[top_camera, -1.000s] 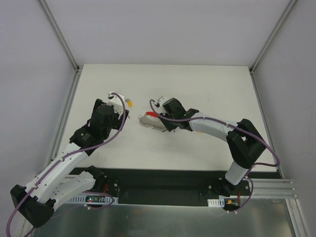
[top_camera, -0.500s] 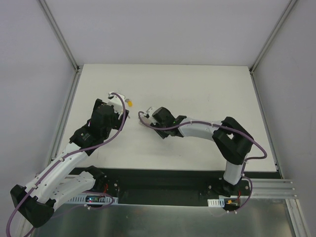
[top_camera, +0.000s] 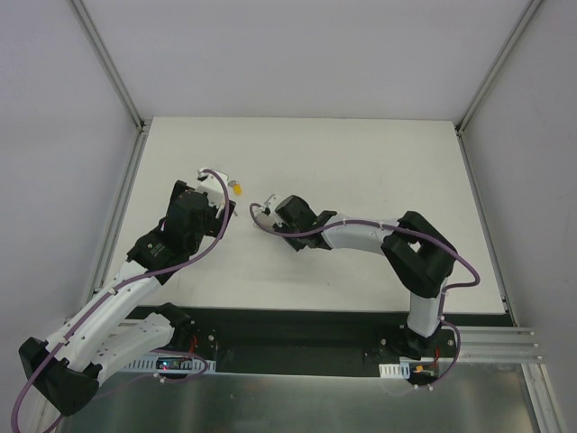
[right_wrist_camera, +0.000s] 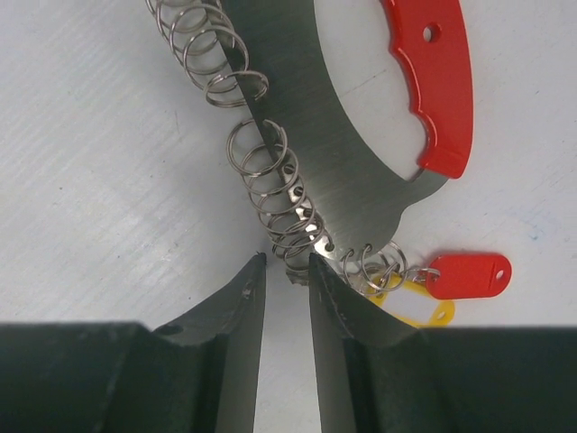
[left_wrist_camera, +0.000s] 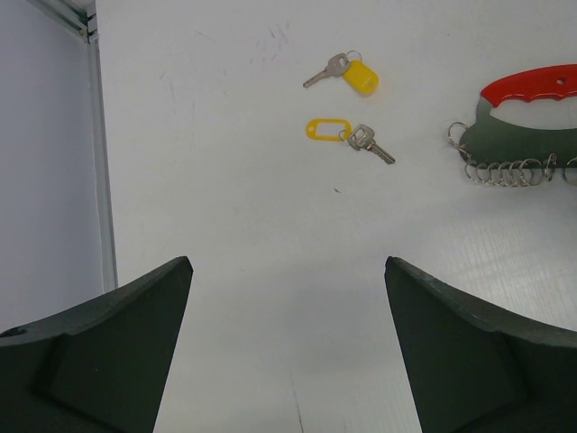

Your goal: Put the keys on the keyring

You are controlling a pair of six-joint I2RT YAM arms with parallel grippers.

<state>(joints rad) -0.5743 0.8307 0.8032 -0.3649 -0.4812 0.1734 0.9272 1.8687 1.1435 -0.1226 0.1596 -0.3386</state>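
Note:
Two small silver keys with yellow tags lie on the white table: one farther away [left_wrist_camera: 347, 70], one nearer [left_wrist_camera: 350, 135]. One shows yellow in the top view [top_camera: 237, 188]. The keyring [left_wrist_camera: 518, 126] is a grey metal plate with a red handle and a row of wire rings. My left gripper [left_wrist_camera: 287, 263] is open and empty, short of the keys. My right gripper [right_wrist_camera: 287, 262] is nearly shut, its tips closing around a ring at the edge of the keyring [right_wrist_camera: 306, 135]. A red tag [right_wrist_camera: 469, 273] and a yellow tag [right_wrist_camera: 415, 309] hang on its rings.
The white table [top_camera: 361, 162] is bounded by metal rails, with one at the left [left_wrist_camera: 95, 135]. In the top view my right gripper [top_camera: 263, 213] covers most of the keyring, just right of my left gripper [top_camera: 224, 194].
My right arm has moved left and down over the keyring, which now is mostly hidden in the top view. The left arm has not moved.

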